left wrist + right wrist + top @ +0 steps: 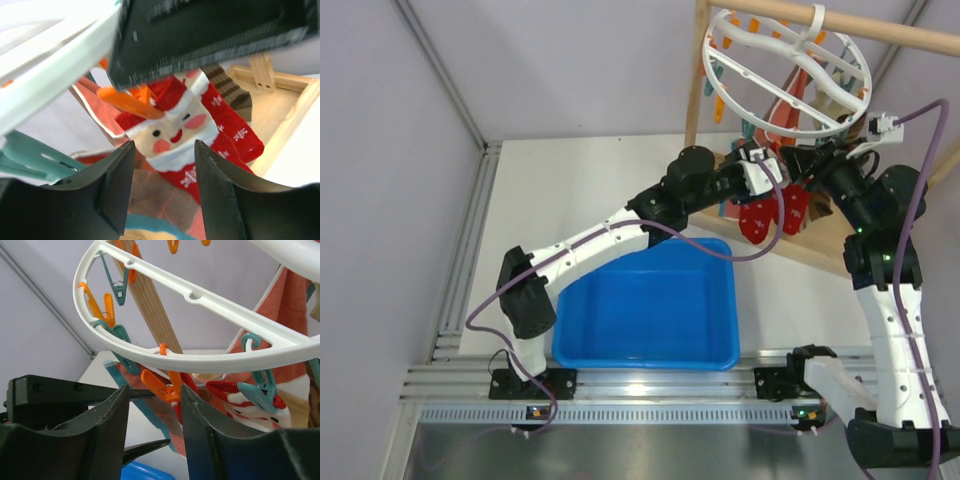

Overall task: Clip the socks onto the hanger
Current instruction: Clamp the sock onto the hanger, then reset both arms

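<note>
Left gripper [164,147] is sitting partway open with nothing between its fingers; same story for the right gripper [154,390], jaws apart and gripping nothing that I can see; the two are nose to nose right under the rim of the hanger [210,362], which hangs just above both of them. Straight ahead of the left fingertips, close but not touching, hangs a Santa sock [172,132], and an orange clothespin [127,101] above the fingers looks to be biting the hat end of it; so my read is that this sock's clip is done and we're at the let-go part of the step. From the right gripper's side that orange pin is dead ahead past its fingertips, and a bit further off to its right a teal clothespin [257,390] holds another Santa sock; a brown striped sock [227,85] hangs behind the first one, further out from the left gripper. Next move, I reckon, is backing both arms down and away without bumping the ring or dragging the sock out of the pin; whether there's another sock left to fetch, I can't tell from here.
</note>
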